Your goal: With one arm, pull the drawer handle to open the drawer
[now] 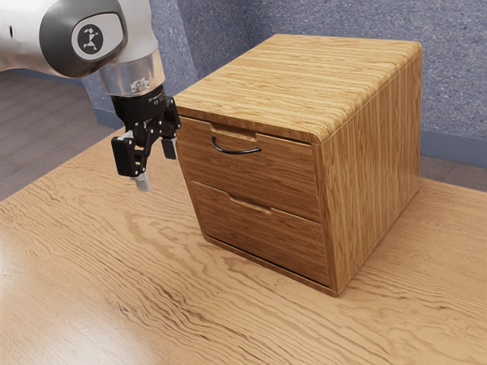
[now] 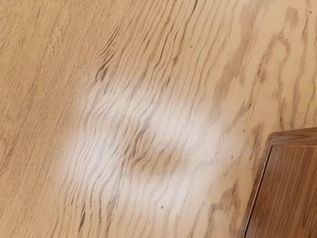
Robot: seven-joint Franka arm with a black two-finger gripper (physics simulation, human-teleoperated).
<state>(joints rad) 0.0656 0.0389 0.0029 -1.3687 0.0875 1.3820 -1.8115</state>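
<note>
Reaching for the top drawer's handle, nothing gripped yet.
My gripper [image 1: 154, 161] hangs open and empty just beside the cabinet [image 1: 365, 152], on the exterior view's left, pointing down at the table [image 1: 114, 289]. The dark handle [image 1: 236, 149] is on the upper drawer [image 1: 259, 175], which looks shut. I think I should turn the gripper toward the drawer front, close around the handle's bar, then pull straight out.

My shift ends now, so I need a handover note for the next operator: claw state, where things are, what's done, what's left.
Claw: open, empty, hanging above the wooden table, beside the front corner of the light wooden two-drawer cabinet and clear of it.
Dark curved handle: on the top drawer, untouched.
Done: nothing; the top drawer looks shut.
Left: reach the handle, grip it, pull.
</note>
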